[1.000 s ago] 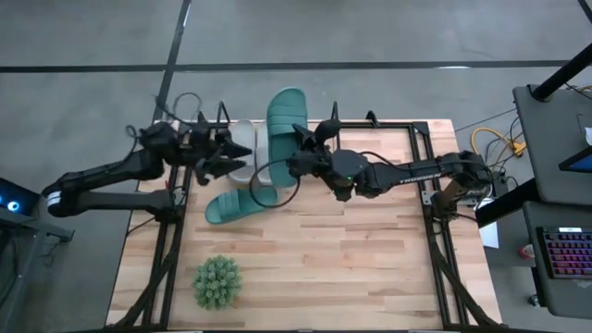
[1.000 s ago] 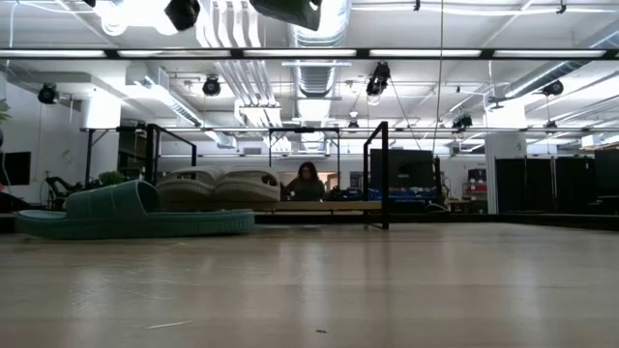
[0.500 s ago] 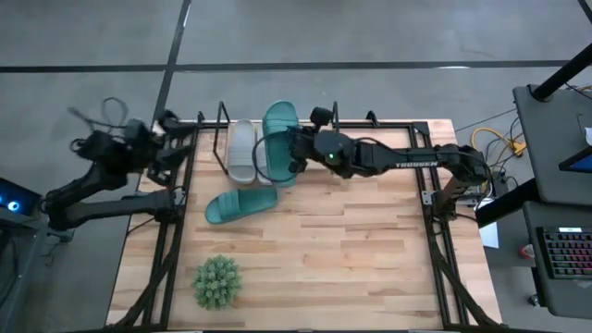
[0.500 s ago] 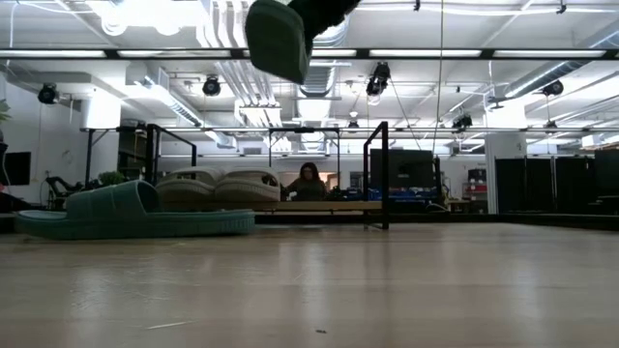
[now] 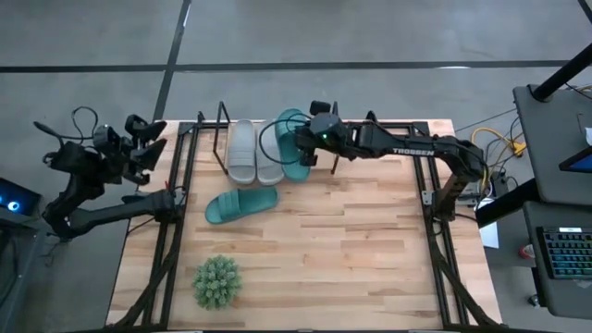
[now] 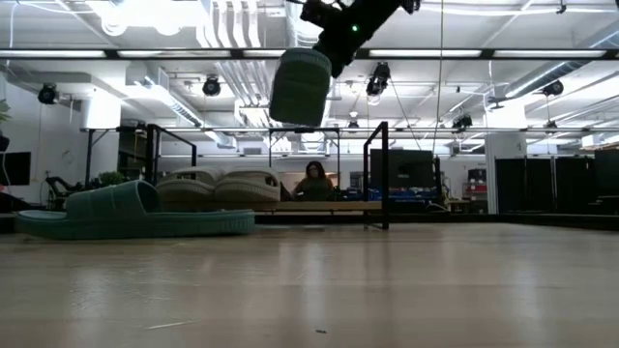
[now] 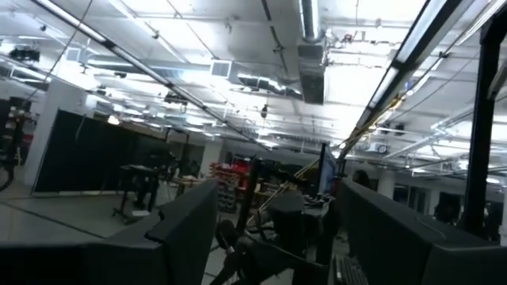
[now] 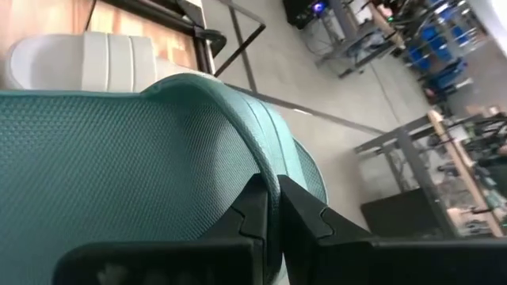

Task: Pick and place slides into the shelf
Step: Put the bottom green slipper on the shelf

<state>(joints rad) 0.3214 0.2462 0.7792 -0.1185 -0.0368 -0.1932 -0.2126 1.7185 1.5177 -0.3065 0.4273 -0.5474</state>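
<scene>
Above shelf (image 5: 222,139), right gripper (image 5: 310,148) clamping teal slide (image 5: 294,153).

The held teal slide (image 8: 135,158) runs off the right wrist view's edge, hiding most of the shelf (image 8: 198,32)

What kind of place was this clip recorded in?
Probably an industrial lab or workshop hall: exposed ceiling ducts and strip lights overhead, a bare concrete floor around the wooden table, and more equipment racks in the open room behind.
</scene>
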